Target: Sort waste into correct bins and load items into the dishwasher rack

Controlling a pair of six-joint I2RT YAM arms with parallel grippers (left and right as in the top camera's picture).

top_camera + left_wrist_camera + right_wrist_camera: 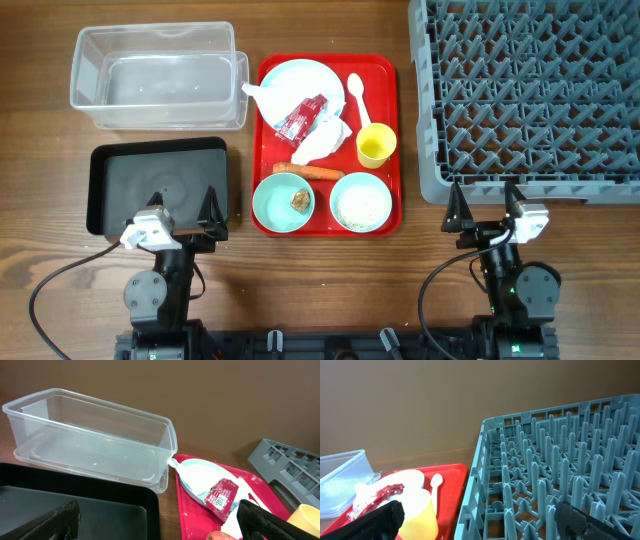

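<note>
Sitting released: left fingers (212, 206), right fingers (456, 206); rice bowl (335, 203), scrap bowl (270, 203) on red tray (385, 90).

The tabletop (330, 290) was brown wood grain. The serving tray (262, 150) was red, the plate (295, 80) pale blue, the cup (376, 146) yellow, the spoon (357, 95) white, the wrapper (300, 120) red with white print, and the carrot (308, 171) orange. The tub (85, 95) was clear, the shallow tray (160, 180) black, and the rack (530, 100) grey, patterned with a peg grid.
</note>
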